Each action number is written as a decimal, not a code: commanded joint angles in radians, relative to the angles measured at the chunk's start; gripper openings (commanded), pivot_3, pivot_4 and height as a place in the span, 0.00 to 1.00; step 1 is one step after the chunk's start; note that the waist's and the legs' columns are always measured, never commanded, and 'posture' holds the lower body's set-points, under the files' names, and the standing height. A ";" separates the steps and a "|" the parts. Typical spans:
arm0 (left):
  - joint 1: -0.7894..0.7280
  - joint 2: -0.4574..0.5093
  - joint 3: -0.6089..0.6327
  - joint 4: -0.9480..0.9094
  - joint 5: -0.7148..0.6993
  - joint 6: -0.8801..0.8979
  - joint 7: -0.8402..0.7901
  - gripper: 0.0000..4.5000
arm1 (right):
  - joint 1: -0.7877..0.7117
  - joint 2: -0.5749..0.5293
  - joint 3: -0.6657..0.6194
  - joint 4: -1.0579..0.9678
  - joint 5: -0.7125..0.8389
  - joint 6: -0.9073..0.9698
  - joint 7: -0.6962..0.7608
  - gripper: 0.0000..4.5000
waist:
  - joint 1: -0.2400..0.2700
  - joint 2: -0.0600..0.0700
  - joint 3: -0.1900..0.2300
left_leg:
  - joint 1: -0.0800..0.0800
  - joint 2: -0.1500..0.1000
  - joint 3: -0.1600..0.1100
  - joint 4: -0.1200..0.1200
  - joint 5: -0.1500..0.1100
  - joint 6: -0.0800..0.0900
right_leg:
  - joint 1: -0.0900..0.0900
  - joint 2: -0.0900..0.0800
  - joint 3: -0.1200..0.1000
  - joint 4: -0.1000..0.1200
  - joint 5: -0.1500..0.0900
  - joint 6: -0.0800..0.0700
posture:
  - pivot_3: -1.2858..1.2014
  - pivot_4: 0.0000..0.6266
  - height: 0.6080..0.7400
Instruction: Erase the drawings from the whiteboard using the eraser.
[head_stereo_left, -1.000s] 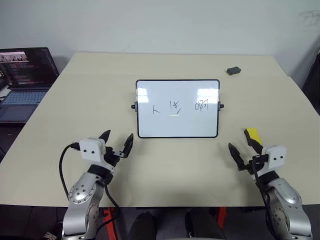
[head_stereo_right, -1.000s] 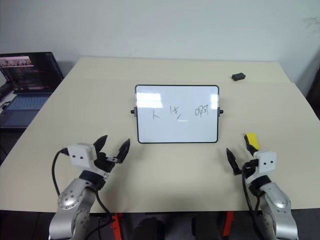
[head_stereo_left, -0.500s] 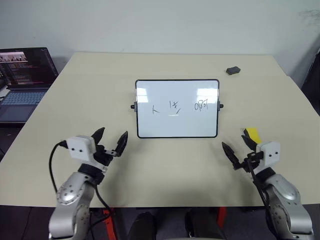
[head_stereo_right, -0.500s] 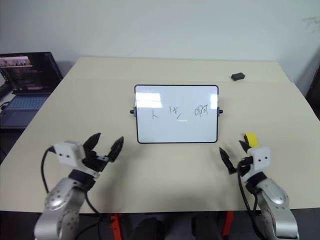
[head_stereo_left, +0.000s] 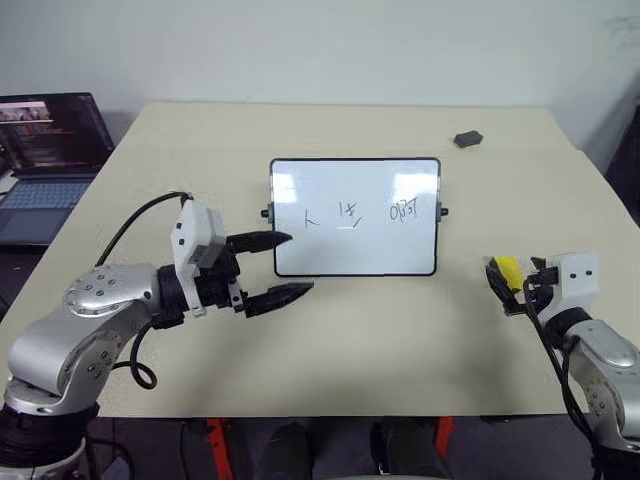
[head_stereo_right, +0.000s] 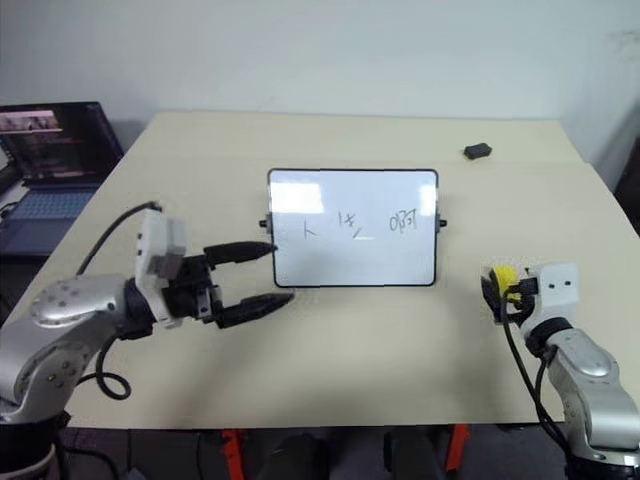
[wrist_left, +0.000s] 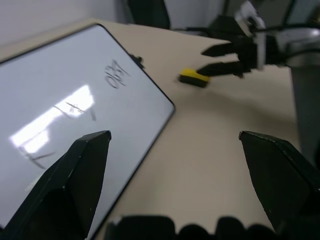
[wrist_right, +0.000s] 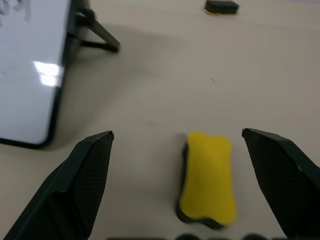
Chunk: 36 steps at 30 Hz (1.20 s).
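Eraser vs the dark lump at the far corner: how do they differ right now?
The eraser is bright yellow; the dark lump is dark grey. The eraser lies about midway back on the table, right of the whiteboard, between the open fingers of the right gripper; the lump sits at the far right, with no gripper near it. Both are small and rest on the table.

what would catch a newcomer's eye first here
Probably the whiteboard propped at mid-table, three small drawings in a row across it. Next, the bright yellow eraser lying on the table to its right, between the open right gripper's fingers. The left gripper, also open, points at the board's left edge.
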 joint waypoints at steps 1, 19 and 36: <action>0.045 0.032 0.024 0.020 0.023 -0.030 -0.076 1.00 | -0.027 0.006 -0.044 -0.079 0.044 0.072 -0.026 0.99 | -0.001 0.001 0.001 | 0.000 0.000 0.000 0.000 0.000 0.000 | 0.000 0.000 0.000 0.000 0.000 0.000 | 0.52 0.24 1.00; 0.161 -0.020 -0.042 -0.070 0.163 -0.161 -0.085 1.00 | -0.247 0.069 -0.027 0.165 -0.038 0.153 -0.144 0.99 | 0.007 0.001 0.001 | -0.001 -0.001 -0.001 0.001 0.000 0.000 | 0.000 -0.001 -0.001 0.000 0.000 0.000 | 0.52 0.24 1.00; 0.042 -0.049 -0.074 -0.050 0.127 -0.132 -0.125 1.00 | -0.249 0.048 -0.058 0.207 -0.030 0.189 -0.105 0.99 | 0.004 0.001 0.001 | -0.001 -0.001 0.000 0.001 0.000 0.000 | 0.000 -0.001 -0.001 0.000 0.000 0.000 | 0.52 0.24 1.00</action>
